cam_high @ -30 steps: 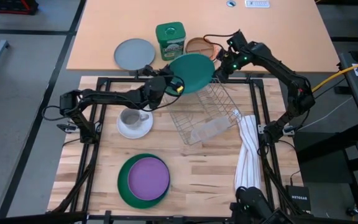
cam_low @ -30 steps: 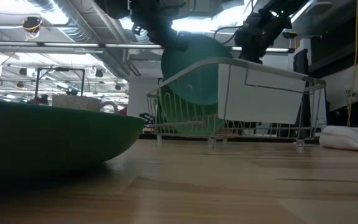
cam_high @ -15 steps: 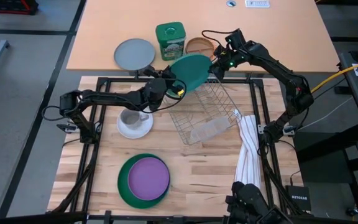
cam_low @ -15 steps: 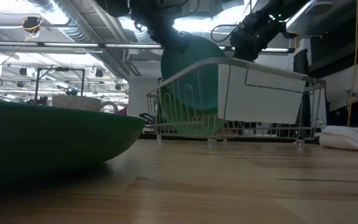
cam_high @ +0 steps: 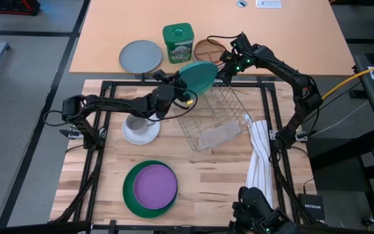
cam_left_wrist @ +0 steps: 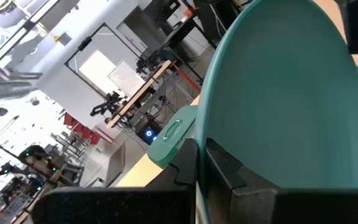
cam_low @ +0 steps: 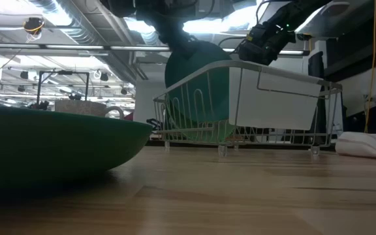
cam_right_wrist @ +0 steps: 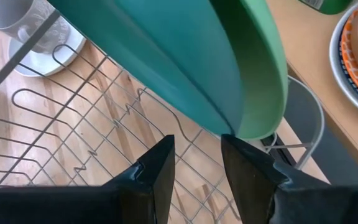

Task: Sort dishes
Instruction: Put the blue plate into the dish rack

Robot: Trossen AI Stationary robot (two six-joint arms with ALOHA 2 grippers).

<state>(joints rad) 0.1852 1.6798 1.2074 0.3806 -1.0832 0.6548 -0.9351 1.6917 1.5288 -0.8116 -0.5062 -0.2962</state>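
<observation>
My left gripper (cam_high: 174,90) is shut on a teal plate (cam_high: 199,75), which stands tilted on edge over the far left end of a wire dish rack (cam_high: 216,123). In the low view the plate's lower part (cam_low: 198,98) shows behind the rack's wires. A light green plate (cam_right_wrist: 260,74) stands right behind it. My right gripper (cam_high: 224,66) is open at the plates' right rim. A grey mug (cam_high: 135,122) stands on a white saucer (cam_high: 141,133). A dark green plate (cam_high: 132,195) holds a purple one. My left gripper pinches the teal plate's rim (cam_left_wrist: 201,140) between its two fingers, one on each face, coming from the table's left. The plate stands tilted on edge below the fingers, its lower part down among the rack's wires. My right gripper's fingertips (cam_right_wrist: 229,142) lie beside the plates' rim (cam_right_wrist: 226,129); whether they touch it I cannot tell.
On the far table stand a flat grey plate (cam_high: 141,56), a green tin (cam_high: 178,42) and a brown, orange-rimmed plate (cam_high: 206,48). A white towel (cam_high: 258,156) lies right of the rack. The rack's near part (cam_high: 213,133) holds a clear plastic box.
The teal plate has tipped a little further toward standing on edge. My left gripper has turned with it. My right gripper has drawn back a little toward the table's far edge.
</observation>
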